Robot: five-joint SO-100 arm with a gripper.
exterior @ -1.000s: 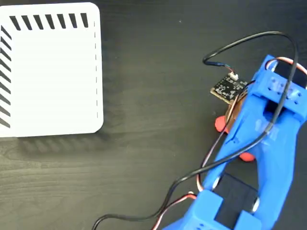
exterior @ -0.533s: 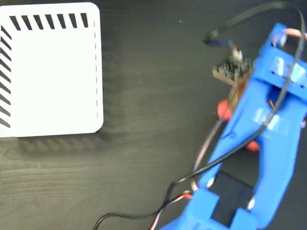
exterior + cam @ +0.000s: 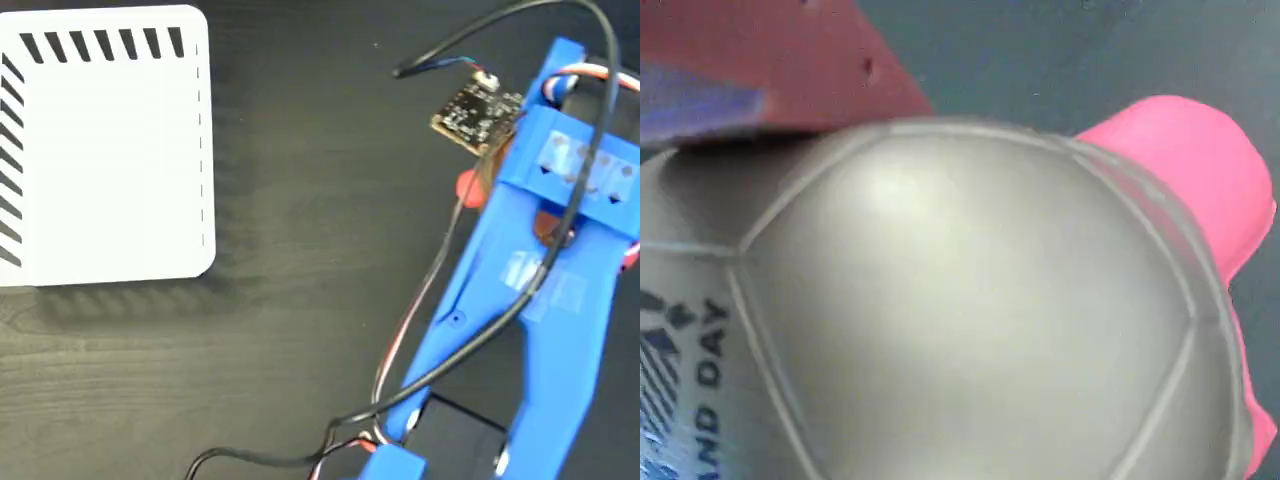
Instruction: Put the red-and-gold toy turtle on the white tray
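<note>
One turtle, far from its tray.
Under the blue arm at right, the red-and-gold toy turtle (image 3: 970, 310) fills the wrist view; gripper (image 3: 520, 195) grip unclear; white tray (image 3: 110, 160) waits well apart.

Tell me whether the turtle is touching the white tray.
Apart. The fixed view shows the white tray at upper left with nothing on it, while the turtle peeks out red under the blue arm far right, dark table between them.

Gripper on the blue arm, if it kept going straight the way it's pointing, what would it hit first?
Most likely the red-and-gold toy turtle: its domed shell fills the wrist view, right in front. The gripper itself isn't visible, so contact can't be judged.
</note>
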